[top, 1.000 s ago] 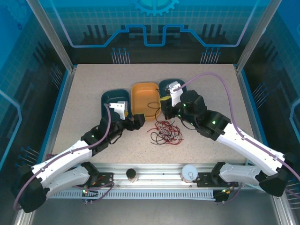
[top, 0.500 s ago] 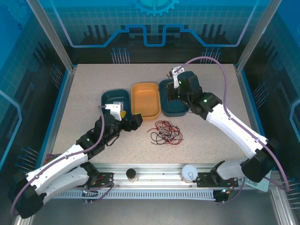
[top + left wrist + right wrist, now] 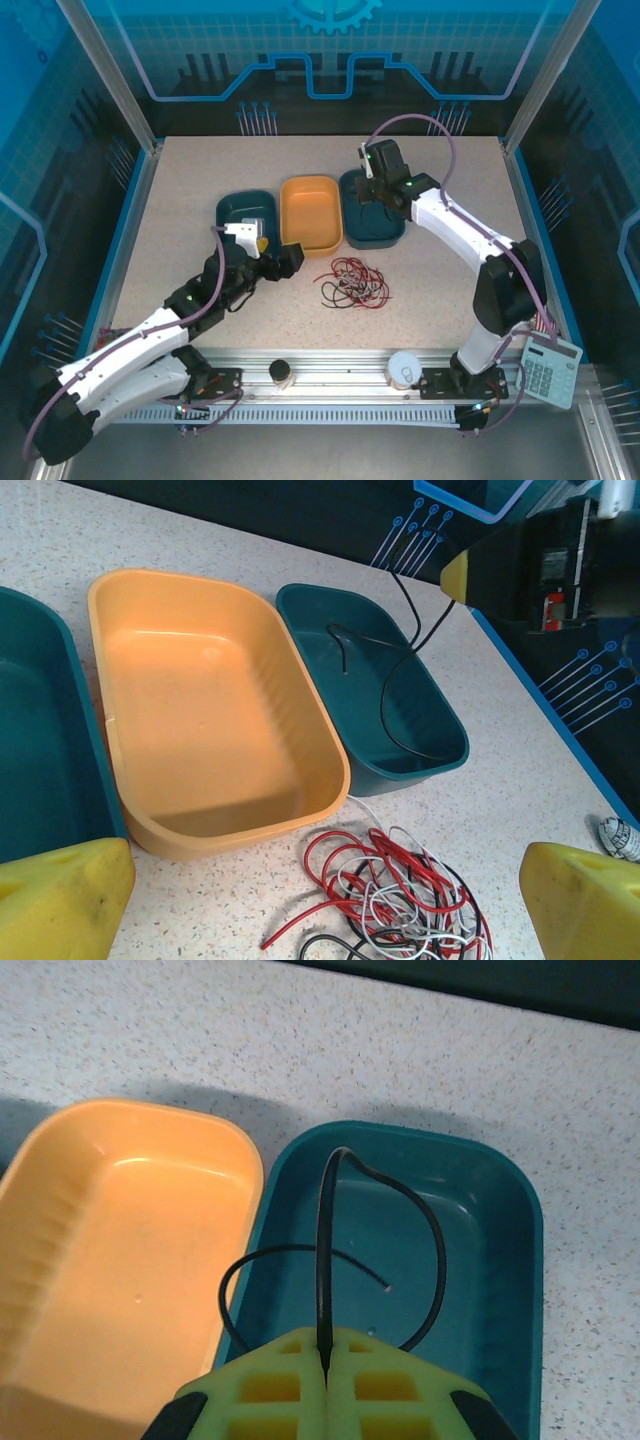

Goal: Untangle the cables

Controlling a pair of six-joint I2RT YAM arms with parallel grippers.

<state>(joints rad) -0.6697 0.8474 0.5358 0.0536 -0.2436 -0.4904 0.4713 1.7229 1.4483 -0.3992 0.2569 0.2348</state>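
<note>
Black and thin, a single wire (image 3: pixel 322 1250) is clamped in the right gripper (image 3: pixel 325 1358), whose yellow-green jaws are pressed tight together on it. Big change from a second ago! That arm was held up high, and now it has come lower, with the gripper up over the far end of the right-hand teal plastic tray (image 3: pixel 385 240). The wire rises from the fingertips, arcs over and drops back inside that tray. One loop bulges out toward the orange plastic tray (image 3: pixel 120 1260) next door. A white calculator (image 3: pixel 548 365) has come into sight at the near right corner as the arm cleared off.

Over to the left gripper (image 3: pixel 322 880): it has barely budged in the last half second. Its yellow pads (image 3: pixel 60 895) are spread wide apart and hold nothing. The loose tangle of red, black and whitish cables (image 3: pixel 352 280) lies on the speckled table (image 3: pixel 200 180), just in front of the orange tray's near rim. In the left wrist view it sits between the open pads, well apart from the right gripper. A second teal tray (image 3: pixel 240 205) sits touching the orange one's left side.
</note>
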